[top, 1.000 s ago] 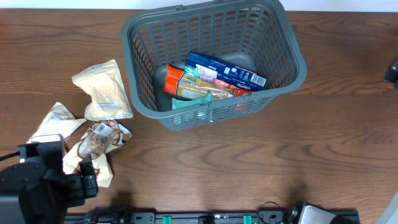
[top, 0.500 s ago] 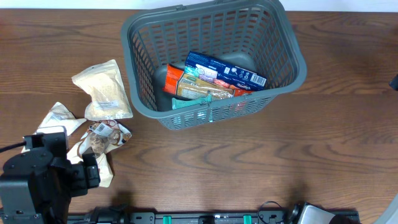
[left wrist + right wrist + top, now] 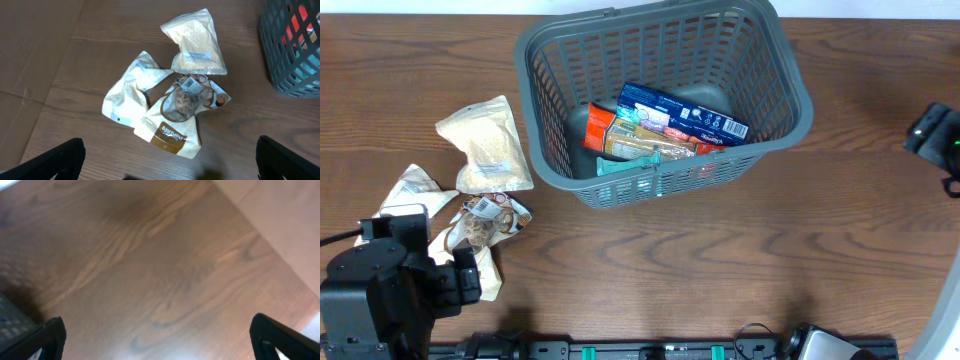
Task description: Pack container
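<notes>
Left fingers [image 3: 55,160] hovering wide, empty, over overlapping pouches [image 3: 181,104]; closing here risking double pickup or slipping film. Right fingers [image 3: 37,341] descending wide, empty, right of basket [image 3: 799,97].

Overhead: bright, even, diffuse top light, sharp throughout. Only a soft shadow on the table [image 3: 740,250] along the near wall of the container [image 3: 665,185], no glare. Right arm [image 3: 932,132] at the frame edge looks slightly soft. Left wrist: well lit, snack packs [image 3: 172,107] in focus, faint sheen on the film, left fingers [image 3: 47,160] dark soft blobs in the bottom corners. Right wrist: blurred all over, grain mushy, washed-out top-left corner, dim patch upper centre, right fingers [image 3: 35,340] black silhouettes.
</notes>
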Robot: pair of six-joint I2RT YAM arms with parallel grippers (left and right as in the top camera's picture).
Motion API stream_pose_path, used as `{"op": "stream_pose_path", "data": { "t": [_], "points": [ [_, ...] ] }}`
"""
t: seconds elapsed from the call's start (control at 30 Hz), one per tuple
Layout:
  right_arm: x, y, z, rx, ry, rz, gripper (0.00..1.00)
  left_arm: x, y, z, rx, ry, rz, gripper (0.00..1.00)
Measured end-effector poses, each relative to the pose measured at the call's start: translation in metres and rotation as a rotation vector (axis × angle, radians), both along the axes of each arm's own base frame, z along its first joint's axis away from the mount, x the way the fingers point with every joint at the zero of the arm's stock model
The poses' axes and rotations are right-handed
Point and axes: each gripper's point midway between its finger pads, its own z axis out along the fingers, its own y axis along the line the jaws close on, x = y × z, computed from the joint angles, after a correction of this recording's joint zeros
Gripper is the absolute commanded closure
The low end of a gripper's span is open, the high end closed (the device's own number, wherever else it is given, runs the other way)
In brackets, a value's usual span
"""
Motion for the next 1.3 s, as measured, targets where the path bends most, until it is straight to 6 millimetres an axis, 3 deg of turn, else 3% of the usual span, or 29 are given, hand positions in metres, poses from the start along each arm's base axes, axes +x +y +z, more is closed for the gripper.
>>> {"op": "stream_pose_path", "data": {
  "t": [0.2, 0.4, 0.5, 0.7, 0.83, 1.3],
  "points": [
    [0.021, 0.009, -0.047, 0.019, 0.037, 0.164, 0.1, 0.0, 0.0, 0.0, 0.002, 0.001, 0.001, 0.01],
    [0.014, 0.028, -0.073, -0.001, 0.027, 0.272, 0.11, -0.001, 0.0, -0.001, 0.002, 0.004, 0.001, 0.01],
    [0.005, 0.04, -0.07, -0.037, -0.02, 0.309, 0.07, -0.001, 0.0, -0.001, 0.002, 0.005, 0.002, 0.01],
    [-0.026, 0.066, -0.036, -0.149, -0.173, 0.361, 0.01, -0.001, 0.0, -0.001, 0.002, 0.005, 0.001, 0.01],
    [-0.043, 0.072, -0.028, -0.19, -0.229, 0.36, 0.01, -0.001, 0.0, -0.001, 0.003, 0.005, 0.001, 0.01],
    [-0.041, 0.065, -0.024, -0.229, -0.249, 0.329, 0.01, 0.009, 0.004, 0.0, 0.006, -0.027, 0.028, 0.01]
  ]
}}
